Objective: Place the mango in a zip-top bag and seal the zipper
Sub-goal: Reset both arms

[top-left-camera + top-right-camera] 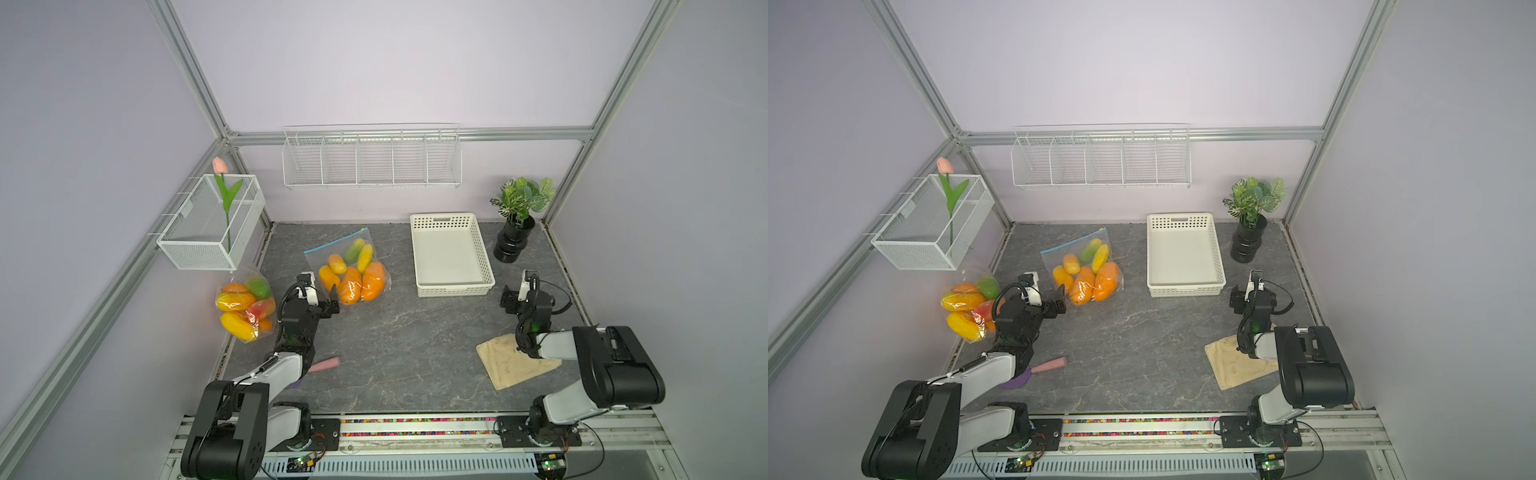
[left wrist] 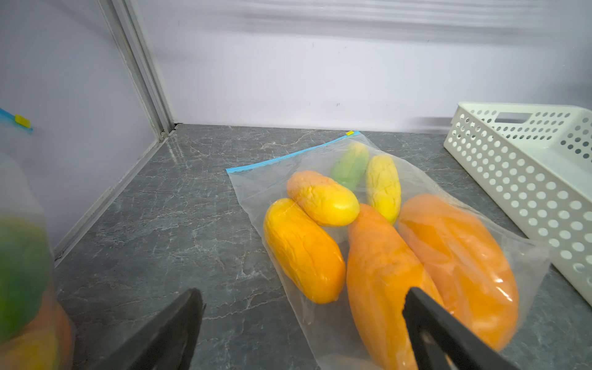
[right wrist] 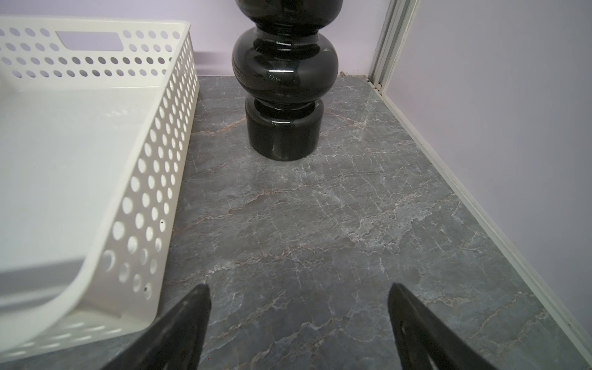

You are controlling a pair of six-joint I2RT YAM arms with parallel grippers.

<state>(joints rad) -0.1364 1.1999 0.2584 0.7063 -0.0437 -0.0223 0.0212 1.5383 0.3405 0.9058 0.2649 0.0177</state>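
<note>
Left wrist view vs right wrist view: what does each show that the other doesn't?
Only left wrist: a zip-top bag lying on the table with six mangoes inside, its blue zipper strip, and a blurred second bag of fruit at the frame edge.
Only right wrist: the black vase standing beside the basket.
Both: the white perforated basket, the grey marble table, and that arm's own hand, open and holding nothing: left hand, right hand.
</note>
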